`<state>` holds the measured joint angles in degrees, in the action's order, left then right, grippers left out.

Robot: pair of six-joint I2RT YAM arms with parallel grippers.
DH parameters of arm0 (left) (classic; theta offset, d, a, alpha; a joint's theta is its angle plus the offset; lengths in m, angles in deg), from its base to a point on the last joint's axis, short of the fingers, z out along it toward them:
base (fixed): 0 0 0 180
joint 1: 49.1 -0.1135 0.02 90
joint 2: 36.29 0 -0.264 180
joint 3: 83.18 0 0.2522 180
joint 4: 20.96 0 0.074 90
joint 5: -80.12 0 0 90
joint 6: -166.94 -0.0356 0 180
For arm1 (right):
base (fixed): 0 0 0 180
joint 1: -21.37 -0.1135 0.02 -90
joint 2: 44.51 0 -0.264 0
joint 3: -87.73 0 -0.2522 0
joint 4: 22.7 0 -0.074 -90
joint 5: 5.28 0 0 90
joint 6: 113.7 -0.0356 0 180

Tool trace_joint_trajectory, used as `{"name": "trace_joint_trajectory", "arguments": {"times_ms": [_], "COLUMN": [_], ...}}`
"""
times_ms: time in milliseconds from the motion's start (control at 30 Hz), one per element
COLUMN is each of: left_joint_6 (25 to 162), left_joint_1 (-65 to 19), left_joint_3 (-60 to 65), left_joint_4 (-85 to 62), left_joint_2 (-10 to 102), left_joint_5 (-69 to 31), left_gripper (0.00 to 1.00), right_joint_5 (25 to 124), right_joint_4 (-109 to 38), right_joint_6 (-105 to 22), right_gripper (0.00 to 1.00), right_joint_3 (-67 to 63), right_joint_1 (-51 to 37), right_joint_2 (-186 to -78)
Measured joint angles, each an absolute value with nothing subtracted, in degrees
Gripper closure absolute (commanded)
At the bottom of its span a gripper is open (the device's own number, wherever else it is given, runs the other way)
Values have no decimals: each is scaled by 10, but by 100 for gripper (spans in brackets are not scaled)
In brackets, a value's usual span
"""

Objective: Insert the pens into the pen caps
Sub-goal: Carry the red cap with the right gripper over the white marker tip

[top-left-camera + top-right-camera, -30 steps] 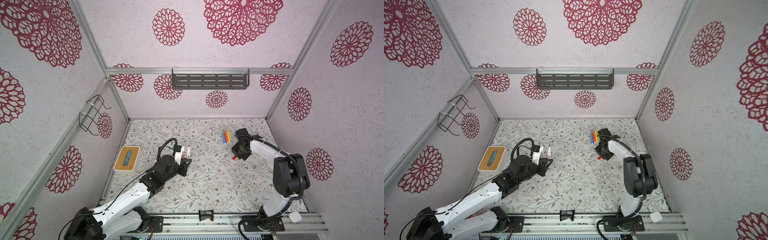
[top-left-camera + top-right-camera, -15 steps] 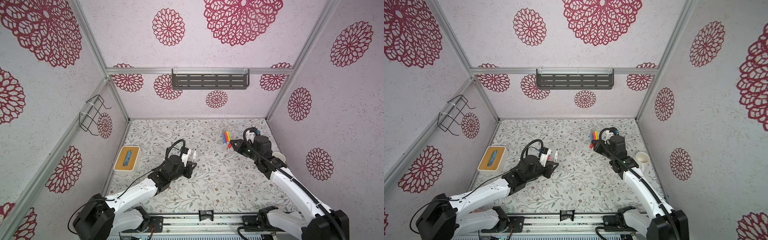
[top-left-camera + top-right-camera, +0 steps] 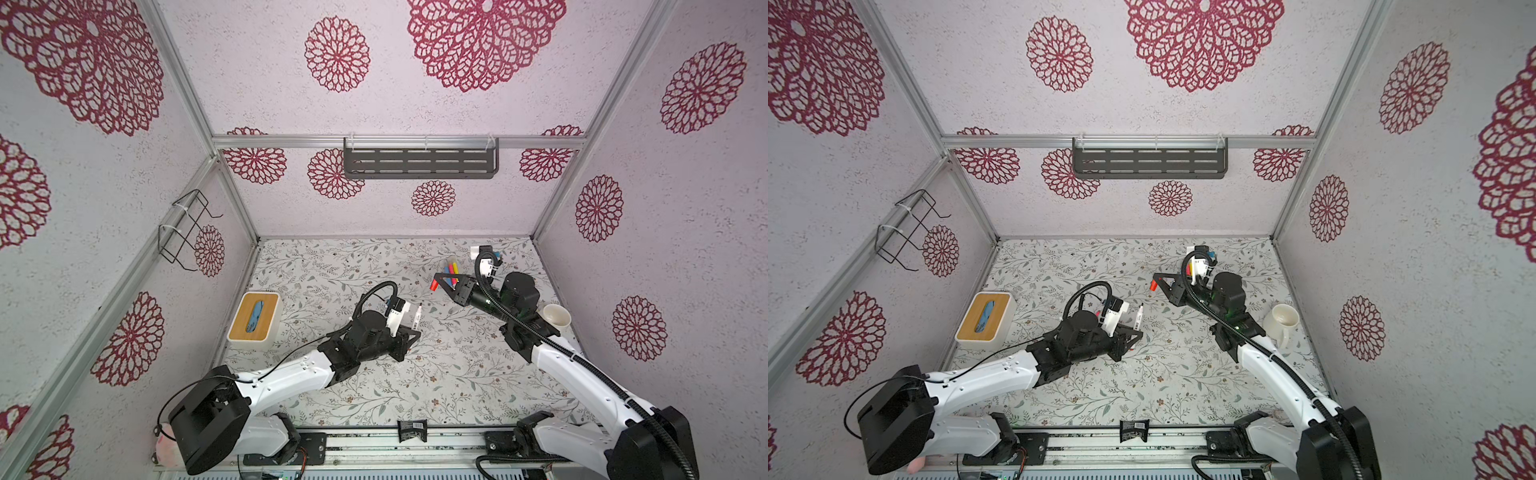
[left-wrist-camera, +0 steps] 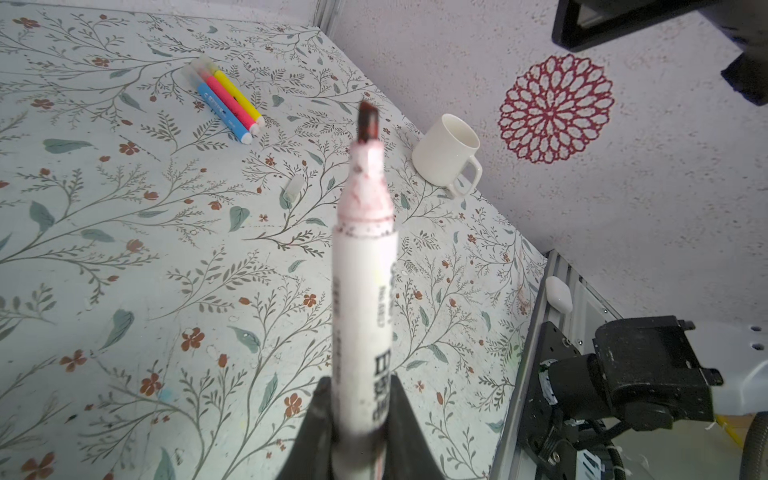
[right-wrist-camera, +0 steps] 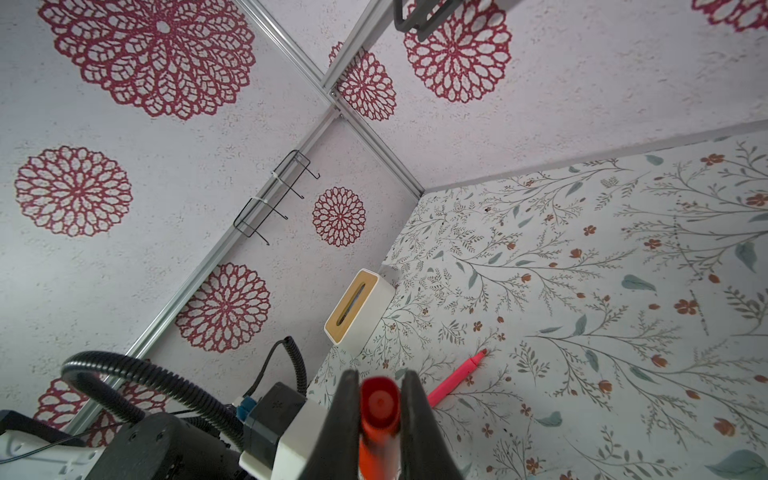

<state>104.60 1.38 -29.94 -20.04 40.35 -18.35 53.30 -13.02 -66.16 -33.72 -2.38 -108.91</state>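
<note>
**Clerk:** Entry one, left gripper (image 4: 359, 384)?

**Checker:** Black jaws pressed onto the lower barrel of a white-barrelled marker (image 4: 365, 266) with black print. The marker is uncapped, and its dark, red-stained tip points away from the wrist. In both top views it is near the middle of the floral-patterned table cover (image 3: 436, 374), with the marker (image 3: 1139, 315) sticking out past the fingers.

**Clerk:** Entry two, right gripper (image 5: 379, 390)?

**Checker:** Jaws pinching a short red tube cap (image 5: 379, 409), its round end facing the wrist camera. In a top view the cap (image 3: 434, 285) is held clear of the table, near the middle and a short way from the white-barrelled marker.

**Clerk:** Loose pens?

**Checker:** Three slim markers, blue, pink and yellow (image 4: 226, 104), lie flat side by side and touching, each with a translucent end. In a top view they lie just beyond the right gripper. One pink pen (image 5: 455, 380) lies alone on the cover near the left arm, its pointed tip bare.

**Clerk:** Loose caps?

**Checker:** One translucent clear cap (image 4: 294, 188), lying on its side near a white ceramic mug (image 4: 446, 156), apart from the three markers.

**Clerk:** Remainder?

**Checker:** The mug stands upright near the right wall. A white tissue box with a wooden top (image 3: 254, 320) stands by the left wall.
</note>
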Motion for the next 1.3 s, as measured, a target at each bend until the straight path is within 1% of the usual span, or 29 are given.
{"name": "trace_joint_trajectory", "arguments": {"times_ms": [667, 1300], "left_joint_6": [1044, 1035], "left_joint_1": [14, 14], "left_joint_3": [-299, -292], "left_joint_4": [-195, -184], "left_joint_2": [394, 376], "left_joint_5": [-182, -178], "left_gripper": [100, 100], "right_joint_5": [550, 549], "right_joint_4": [-184, -173], "right_joint_6": [-608, -608], "right_gripper": [100, 100], "right_joint_3": [-317, -317], "right_joint_1": [-67, -80], "right_joint_2": [-1122, -1129]}}
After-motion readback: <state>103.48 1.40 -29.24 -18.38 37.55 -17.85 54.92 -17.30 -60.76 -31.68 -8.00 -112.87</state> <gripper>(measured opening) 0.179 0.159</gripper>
